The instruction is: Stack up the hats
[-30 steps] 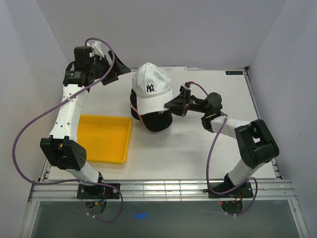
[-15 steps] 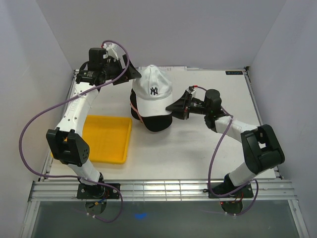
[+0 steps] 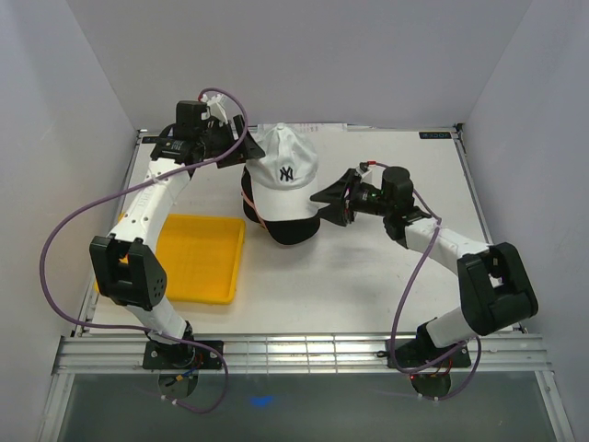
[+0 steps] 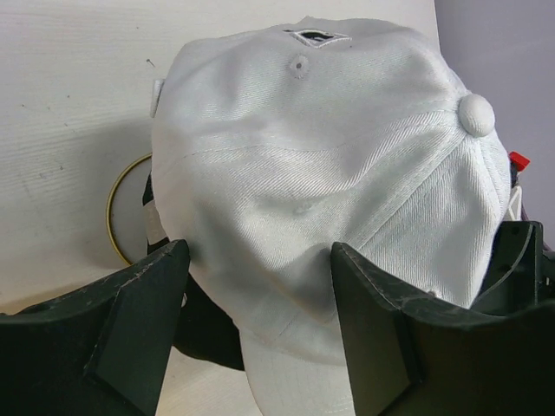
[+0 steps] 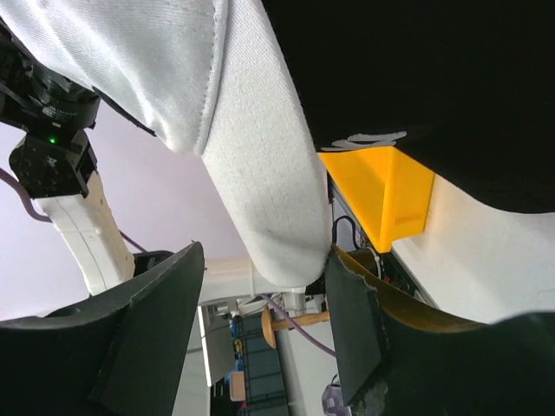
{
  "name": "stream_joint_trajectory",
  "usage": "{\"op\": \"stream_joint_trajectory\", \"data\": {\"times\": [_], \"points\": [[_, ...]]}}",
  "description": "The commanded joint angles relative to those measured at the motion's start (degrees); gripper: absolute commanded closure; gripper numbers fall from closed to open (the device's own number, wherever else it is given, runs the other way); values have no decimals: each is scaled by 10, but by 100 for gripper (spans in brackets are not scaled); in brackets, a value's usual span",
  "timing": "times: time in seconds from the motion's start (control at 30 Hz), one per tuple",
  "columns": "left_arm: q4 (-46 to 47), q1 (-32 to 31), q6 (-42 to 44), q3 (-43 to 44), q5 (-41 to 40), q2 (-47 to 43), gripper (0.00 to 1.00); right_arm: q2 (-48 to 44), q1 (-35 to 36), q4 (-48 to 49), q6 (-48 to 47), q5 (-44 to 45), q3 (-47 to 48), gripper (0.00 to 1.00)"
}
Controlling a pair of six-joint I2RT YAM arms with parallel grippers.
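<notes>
The white cap with the dark NY logo [image 3: 281,170] sits on top of the stack, over the black cap [image 3: 293,230]. A thin pink edge [image 3: 247,197] shows at the stack's left; the tan cap is hidden. My left gripper [image 3: 247,147] is open at the white cap's back, its jaws astride the crown [image 4: 329,156], with the black cap [image 4: 204,321] below. My right gripper [image 3: 329,198] is open around the white brim [image 5: 260,173], which rests against one finger [image 5: 347,312]. The black cap [image 5: 434,78] fills the upper right of that view.
A yellow tray [image 3: 193,258] lies left of the stack, near the left arm, and also shows in the right wrist view [image 5: 390,199]. A gold wire ring [image 4: 113,208] shows on the table under the hats. White walls enclose the back and sides.
My left arm moved a little right and down at the white cap's back. The white cap has shifted slightly. My right gripper stayed at the brim.
</notes>
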Motion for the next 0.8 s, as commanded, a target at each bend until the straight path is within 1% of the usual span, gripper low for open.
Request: {"op": "stream_joint_trajectory", "data": {"times": [0.0,0.23,0.37,0.47,0.5,0.57,0.77], "points": [[10,-2,9,-8,-11,-41,24,-37,-1,-13,-16,35,-8,36],[9,-1,12,-14,-25,-56,26,-87,5,-47,-9,112,-47,29],[8,-2,13,-12,-30,-59,26,-105,29,-58,0,154,-61,27],[3,-2,14,-9,-30,-54,27,-115,67,-47,22,197,-77,25],[1,-2,14,-10,-31,-54,28,-117,92,-33,34,227,-84,24],[2,-2,17,-12,-32,-54,28,-113,129,-23,45,258,-87,22],[-11,-1,30,-7,-38,-58,28,-109,207,48,95,386,-119,18]]}}
